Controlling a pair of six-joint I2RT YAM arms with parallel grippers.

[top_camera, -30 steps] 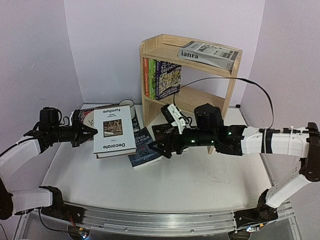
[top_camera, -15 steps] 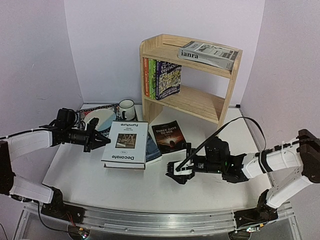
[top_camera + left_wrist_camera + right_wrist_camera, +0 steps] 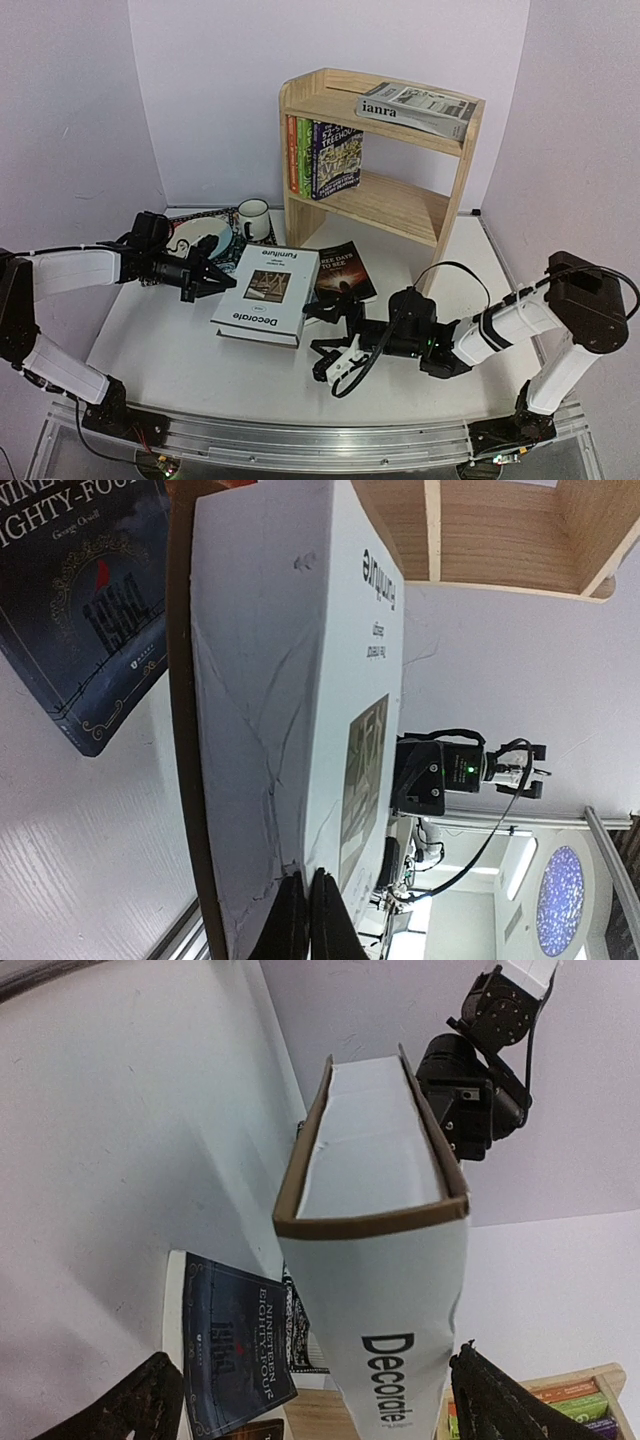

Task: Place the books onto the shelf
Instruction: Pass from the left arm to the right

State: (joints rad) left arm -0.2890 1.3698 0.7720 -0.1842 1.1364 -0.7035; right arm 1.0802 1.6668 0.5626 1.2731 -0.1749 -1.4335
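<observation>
Jaws, left: left gripper (image 3: 212,281) closed on the edge of the white book (image 3: 268,292), holding it.
Jaws, right: right gripper (image 3: 332,354) spread wide and empty, white book's spine straight ahead of the gap, apparently not yet between the fingers.
White book: held tilted off the table, flanked end to end by the two sets of jaws, clear of the dark blue book (image 3: 90,610).
Black book (image 3: 343,272): just beyond the right jaws, beside the white one.
Shelf (image 3: 455,165): well beyond both jaws, with a grey book (image 3: 415,108) on top and three paperbacks (image 3: 325,158) upright on the lower board.
Risk, push: an off-centre shove from the left jaws could spin the white book instead of feeding it into the open gap.
Risk, grip: thick, heavy volume; a shallow bite at one corner likely to slip or let the cover flop open.
Risk, neighbours: right fingers closing low could catch the black book.
</observation>
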